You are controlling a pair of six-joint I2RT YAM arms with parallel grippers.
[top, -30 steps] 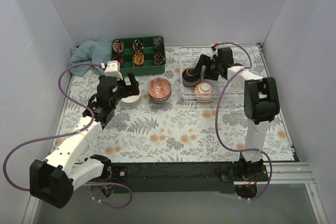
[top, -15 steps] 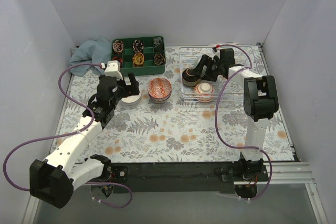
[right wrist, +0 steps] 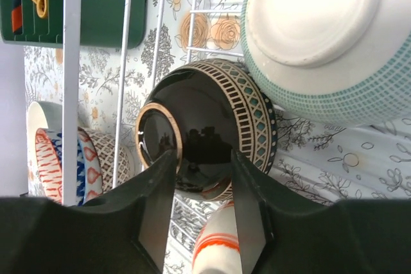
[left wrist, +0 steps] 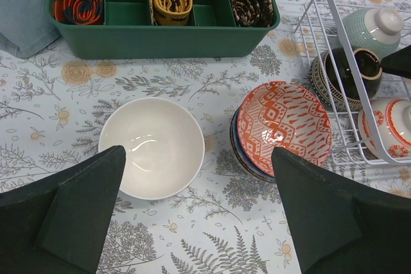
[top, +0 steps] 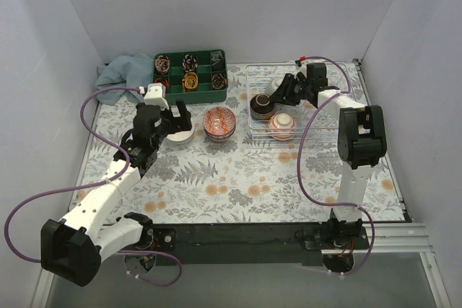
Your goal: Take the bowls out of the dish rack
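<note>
Though squinting at the right wrist view, can't call the right gripper clamped or loose, just reaching into the dish rack at the table's back right with both fingertips in front of the black bowl. Also spotting a teal-banded bowl and a red-striped bowl in that rack beside it. Got the left gripper spread wide, holding nothing, hanging over the white bowl next to the stacked orange bowl.

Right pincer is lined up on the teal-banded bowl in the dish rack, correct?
No: the right pincer is lined up on the dark patterned bowl in the dish rack, with the teal-banded bowl beside it. The right wrist view shows this.
</note>
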